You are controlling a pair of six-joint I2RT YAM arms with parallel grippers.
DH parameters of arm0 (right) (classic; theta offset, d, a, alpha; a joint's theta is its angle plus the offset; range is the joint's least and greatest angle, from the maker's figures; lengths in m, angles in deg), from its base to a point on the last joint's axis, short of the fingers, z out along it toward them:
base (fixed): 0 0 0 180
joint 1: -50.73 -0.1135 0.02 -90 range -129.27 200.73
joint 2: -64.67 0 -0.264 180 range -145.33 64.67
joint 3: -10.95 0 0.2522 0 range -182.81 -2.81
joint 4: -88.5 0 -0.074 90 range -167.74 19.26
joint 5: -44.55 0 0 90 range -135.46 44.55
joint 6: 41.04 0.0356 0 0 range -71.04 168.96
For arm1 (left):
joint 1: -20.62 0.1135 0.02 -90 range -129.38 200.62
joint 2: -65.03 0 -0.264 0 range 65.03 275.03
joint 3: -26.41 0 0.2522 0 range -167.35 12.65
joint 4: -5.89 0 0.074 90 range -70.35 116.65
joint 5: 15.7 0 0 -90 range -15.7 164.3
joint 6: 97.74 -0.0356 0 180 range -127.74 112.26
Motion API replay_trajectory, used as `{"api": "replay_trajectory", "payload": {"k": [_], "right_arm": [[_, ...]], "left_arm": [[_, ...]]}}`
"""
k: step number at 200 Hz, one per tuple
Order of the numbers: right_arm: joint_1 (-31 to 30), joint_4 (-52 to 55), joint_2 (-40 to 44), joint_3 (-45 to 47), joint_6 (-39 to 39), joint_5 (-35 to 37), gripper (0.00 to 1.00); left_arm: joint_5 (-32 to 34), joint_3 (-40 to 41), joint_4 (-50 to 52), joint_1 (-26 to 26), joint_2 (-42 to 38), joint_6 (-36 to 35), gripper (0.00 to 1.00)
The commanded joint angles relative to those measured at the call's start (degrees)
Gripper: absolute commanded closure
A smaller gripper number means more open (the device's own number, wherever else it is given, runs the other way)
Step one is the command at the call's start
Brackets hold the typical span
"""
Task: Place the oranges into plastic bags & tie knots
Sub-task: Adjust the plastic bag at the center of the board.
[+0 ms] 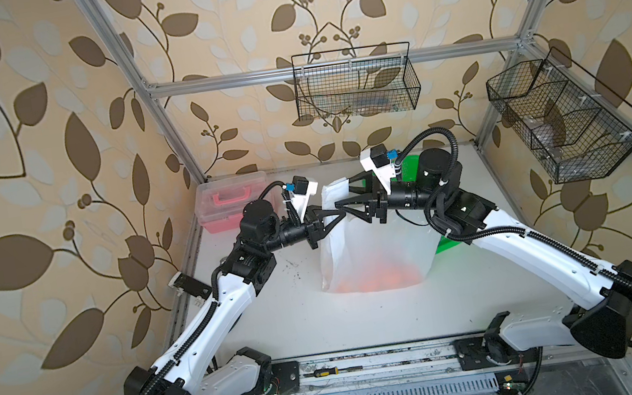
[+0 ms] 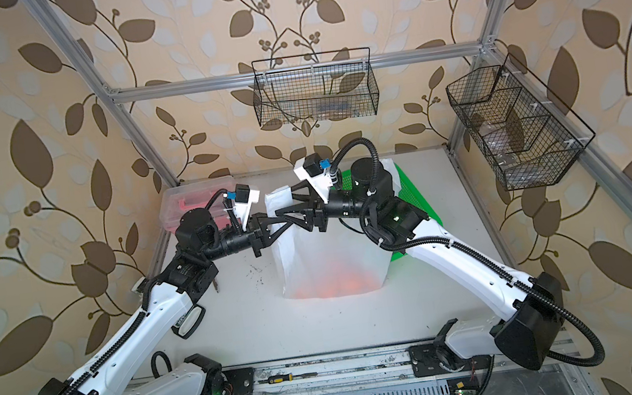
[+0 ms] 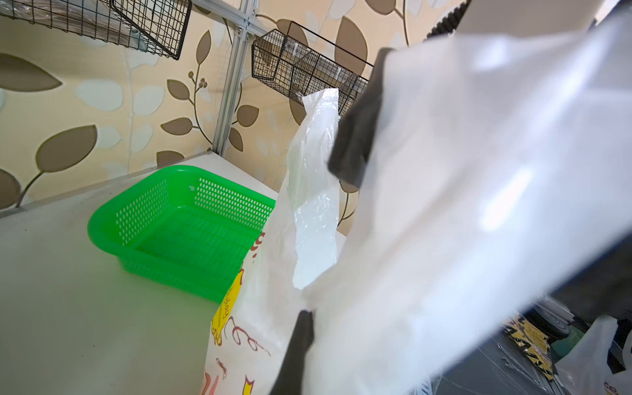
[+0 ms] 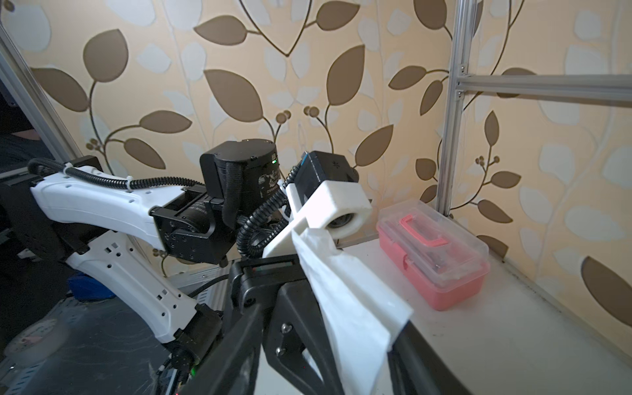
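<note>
White table (image 1: 282, 329), bagged oranges (image 1: 384, 277), left fingers (image 1: 329, 216) pinching bag (image 1: 374, 236)

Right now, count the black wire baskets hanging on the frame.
2. The back wire basket hangs at the rear of the frame; the side wire basket hangs on its side at the robot's right. No more show in any view.

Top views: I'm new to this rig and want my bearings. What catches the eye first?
A translucent white plastic bag stands in the middle of the table, with oranges glowing through its bottom. Above it, the left gripper, shut on the bag's top, meets the open right gripper, which has a bag handle draped across it. A green mesh basket sits behind the bag, and a pink toolbox sits in the far left corner.
</note>
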Motion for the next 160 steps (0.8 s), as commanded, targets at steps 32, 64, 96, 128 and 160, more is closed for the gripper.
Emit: {"api": "replay_trajectory", "payload": {"k": [32, 64, 96, 128, 160], "right_arm": [[-0.4, 0.2, -3.2, -5.1, -3.1, 0.1, 0.36], [1.1, -0.3, -4.8, -6.9, -3.6, -0.7, 0.30], [0.8, -0.9, -5.5, -7.4, -5.0, -5.7, 0.50], [1.0, -2.5, -5.2, -7.4, -3.4, -7.2, 1.00], [1.1, -0.3, -5.1, -8.0, -3.8, -6.2, 1.00]], "left_arm": [[-3.3, -0.5, -2.8, 0.1, -1.1, -1.5, 0.95], [-3.5, -0.1, -2.8, 0.1, -1.1, -1.9, 0.98], [-3.7, -0.7, -2.4, 0.1, -0.5, -1.8, 0.97], [-1.6, -1.8, -0.4, 0.1, -0.5, -3.2, 0.56], [0.9, -6.9, 4.3, 0.1, -1.6, -6.7, 0.34]]}}
